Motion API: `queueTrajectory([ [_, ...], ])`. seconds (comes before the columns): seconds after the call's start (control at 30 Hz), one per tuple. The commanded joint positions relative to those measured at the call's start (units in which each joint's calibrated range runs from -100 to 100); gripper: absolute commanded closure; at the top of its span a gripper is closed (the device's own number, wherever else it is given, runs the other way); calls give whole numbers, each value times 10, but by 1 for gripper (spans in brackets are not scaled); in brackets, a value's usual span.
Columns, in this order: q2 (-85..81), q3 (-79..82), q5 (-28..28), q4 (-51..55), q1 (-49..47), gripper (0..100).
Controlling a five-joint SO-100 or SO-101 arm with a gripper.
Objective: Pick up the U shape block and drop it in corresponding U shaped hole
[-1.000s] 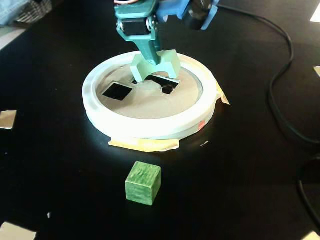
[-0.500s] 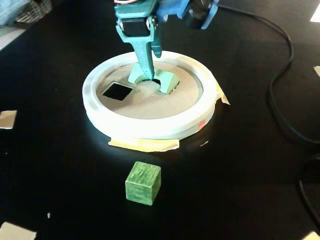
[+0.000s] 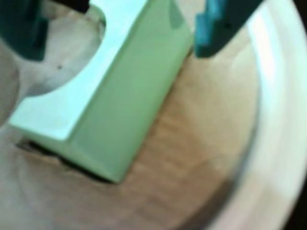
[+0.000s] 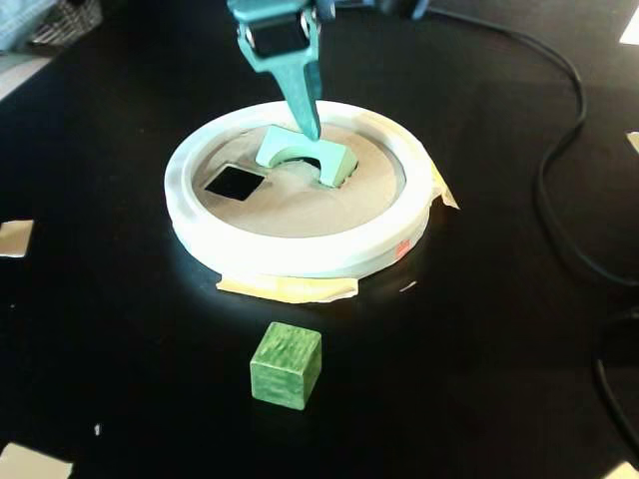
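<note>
The pale mint-green U shape block (image 4: 300, 152) rests partly sunk in the U shaped hole of the brown cardboard disc (image 4: 300, 205), notch facing the camera in the fixed view. The block covers most of the hole; only a dark sliver (image 3: 81, 170) shows under the block's (image 3: 124, 96) lower edge in the wrist view. My teal gripper (image 4: 308, 125) hangs just above the block's back. In the wrist view my gripper (image 3: 117, 45) straddles the block. It is open: the left finger (image 3: 21, 28) stands clear of the block, and the right finger (image 3: 220, 26) is at its corner.
A thick white ring (image 4: 300, 261) rims the disc, taped to the black table. A smaller square cutout (image 4: 234, 182) lies left of the block. A darker green cube (image 4: 286, 365) sits in front of the ring. A black cable (image 4: 559, 150) loops along the right side.
The block, held above the disc a second ago, has dropped into the arch cutout. The gripper has let go of it and risen slightly.
</note>
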Motion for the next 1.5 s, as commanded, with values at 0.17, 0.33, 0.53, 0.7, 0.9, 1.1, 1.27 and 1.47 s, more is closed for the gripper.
queueTrajectory([
  [0.17, -79, -38, -2, -20, -92, 29],
  [0.33, -66, -117, -7, -21, -111, 3],
  [0.53, -34, -127, -63, -69, -109, 2],
  [0.7, -7, -129, -85, -71, -111, 2],
  [0.9, 30, -130, -102, -74, -112, 2],
  [1.1, 80, -130, -104, -178, -136, 2],
  [1.27, 108, -127, -100, -195, -128, 2],
  [1.47, 119, -119, -99, -192, -113, 2],
])
